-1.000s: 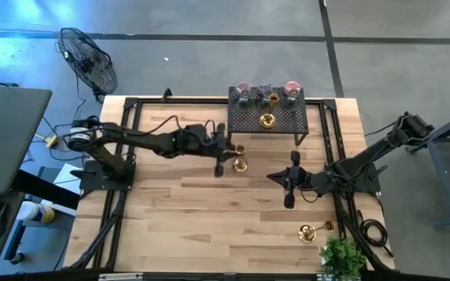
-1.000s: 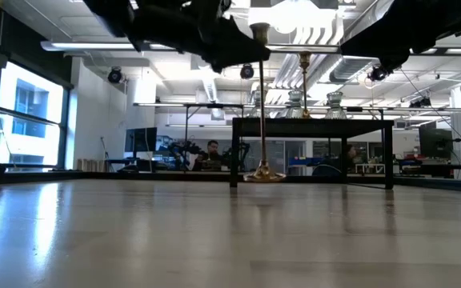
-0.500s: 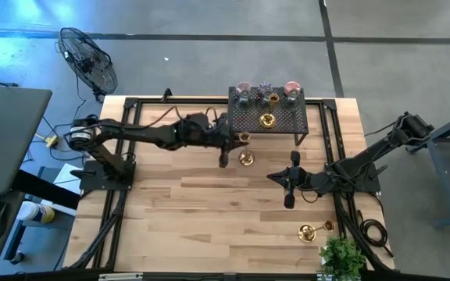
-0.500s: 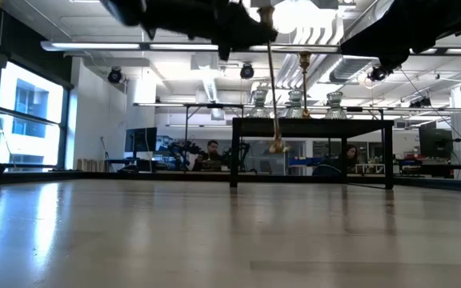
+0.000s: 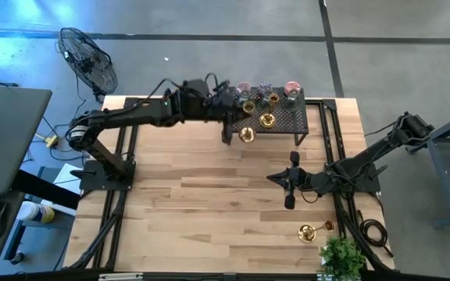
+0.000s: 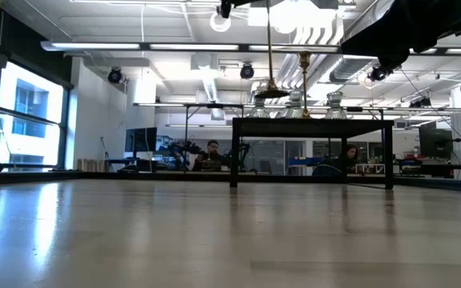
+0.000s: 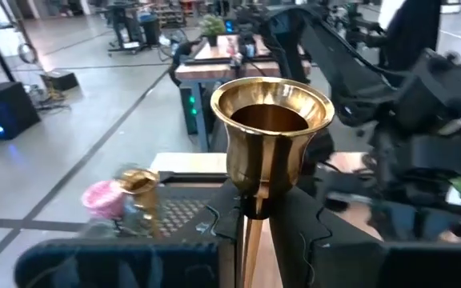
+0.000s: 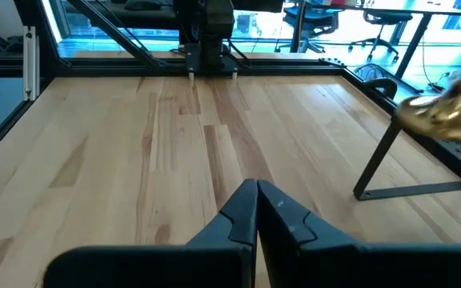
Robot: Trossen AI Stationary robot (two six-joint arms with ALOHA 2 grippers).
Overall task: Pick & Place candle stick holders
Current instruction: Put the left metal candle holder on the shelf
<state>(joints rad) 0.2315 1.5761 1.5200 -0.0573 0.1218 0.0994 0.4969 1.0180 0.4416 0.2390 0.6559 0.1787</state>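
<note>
- My left gripper (image 5: 229,117) was clamped on a brass holder (image 7: 269,132), lifted beside the rack (image 5: 283,119).
- My right gripper (image 8: 256,200) was closed, empty, over the table (image 5: 194,195).

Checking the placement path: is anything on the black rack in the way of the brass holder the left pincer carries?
The brass holder, in the left pincer, hangs at the rack front edge; another brass holder stands just beyond it.

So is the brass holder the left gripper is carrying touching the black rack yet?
Apart. In the low view the brass candle stick holder hangs from the left gripper, its round base clearly above the black rack, with open background showing between base and rack top.
</note>
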